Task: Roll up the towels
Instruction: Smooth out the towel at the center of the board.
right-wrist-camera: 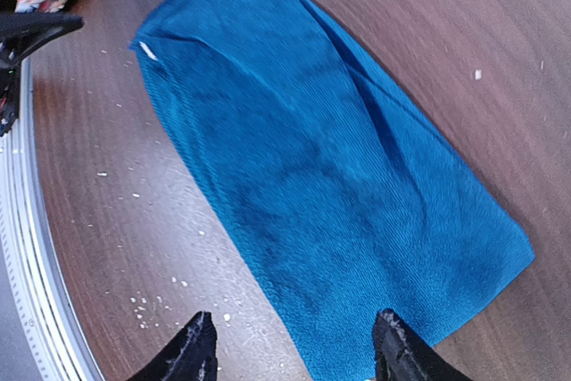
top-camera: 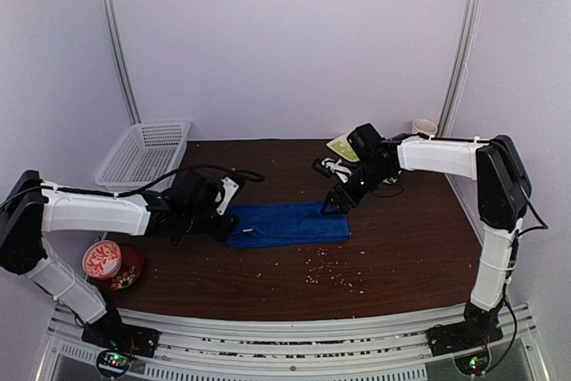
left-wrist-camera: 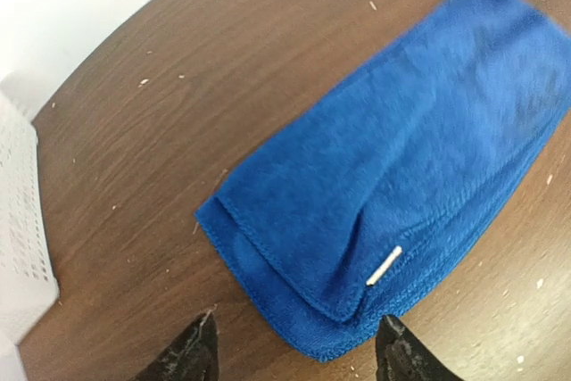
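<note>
The blue towel (top-camera: pixel 287 223) lies flat on the brown table, folded into a long strip. Its left end with a small white tag shows in the left wrist view (left-wrist-camera: pixel 393 185). Its right end fills the right wrist view (right-wrist-camera: pixel 330 167). My left gripper (top-camera: pixel 228 219) is open just above the towel's left end, fingertips (left-wrist-camera: pixel 192 354) apart on either side of the corner. My right gripper (top-camera: pixel 337 203) is open above the towel's right end, one fingertip (right-wrist-camera: pixel 397 354) over the cloth. The yellow-green sheet (top-camera: pixel 342 144) lies at the back of the table, partly hidden behind the right arm.
A white plastic basket (top-camera: pixel 143 153) stands at the back left. A red round container (top-camera: pixel 111 262) sits front left. A paper cup (top-camera: pixel 425 127) stands at the back right. Pale crumbs (top-camera: pixel 330 269) are scattered in front of the towel.
</note>
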You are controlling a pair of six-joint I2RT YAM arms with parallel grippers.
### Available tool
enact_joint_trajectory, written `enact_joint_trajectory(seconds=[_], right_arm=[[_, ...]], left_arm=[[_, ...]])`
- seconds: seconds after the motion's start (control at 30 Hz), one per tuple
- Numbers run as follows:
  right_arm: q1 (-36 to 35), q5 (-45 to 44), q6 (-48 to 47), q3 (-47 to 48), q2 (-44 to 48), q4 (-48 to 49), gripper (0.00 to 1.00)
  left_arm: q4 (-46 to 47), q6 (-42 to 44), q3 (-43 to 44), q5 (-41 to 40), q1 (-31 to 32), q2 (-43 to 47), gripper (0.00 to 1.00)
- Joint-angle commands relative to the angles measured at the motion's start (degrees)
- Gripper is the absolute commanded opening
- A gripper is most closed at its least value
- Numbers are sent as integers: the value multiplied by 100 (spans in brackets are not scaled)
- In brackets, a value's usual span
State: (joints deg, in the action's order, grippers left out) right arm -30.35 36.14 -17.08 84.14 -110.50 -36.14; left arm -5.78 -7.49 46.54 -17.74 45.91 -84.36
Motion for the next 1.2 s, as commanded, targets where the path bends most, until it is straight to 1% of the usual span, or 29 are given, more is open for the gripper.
enact_joint_trajectory(seconds=[0.0, 0.07, 0.27, 0.53, 0.6, 0.7, 0.87, 1.07, 1.17], right_arm=[[126, -220, 342, -85, -219, 149, 60], [172, -174, 361, -97, -287, 133, 60], [196, -55, 375, -127, -452, 135, 58], [202, 14, 336, -95, -631, 90, 58], [200, 21, 344, -95, -676, 103, 58], [211, 16, 354, -81, -740, 99, 57], [238, 25, 333, -73, -753, 51, 57], [266, 94, 108, 50, -843, -269, 56], [275, 109, 82, 66, -889, -317, 56]], left_arm=[[-360, 1031, 349, -952, 411, -587, 60], [-330, 1164, 387, -965, 474, -753, 59], [-121, 1533, 387, -669, 513, -798, 57], [-315, 2042, 582, -538, 533, -1075, 57], [-366, 2109, 661, -537, 533, -1169, 57], [-411, 2190, 778, -580, 533, -1338, 54], [-506, 2271, 906, -581, 533, -1598, 54], [-573, 2328, 953, -746, 525, -1706, 47], [-582, 2339, 961, -839, 516, -1761, 41]])
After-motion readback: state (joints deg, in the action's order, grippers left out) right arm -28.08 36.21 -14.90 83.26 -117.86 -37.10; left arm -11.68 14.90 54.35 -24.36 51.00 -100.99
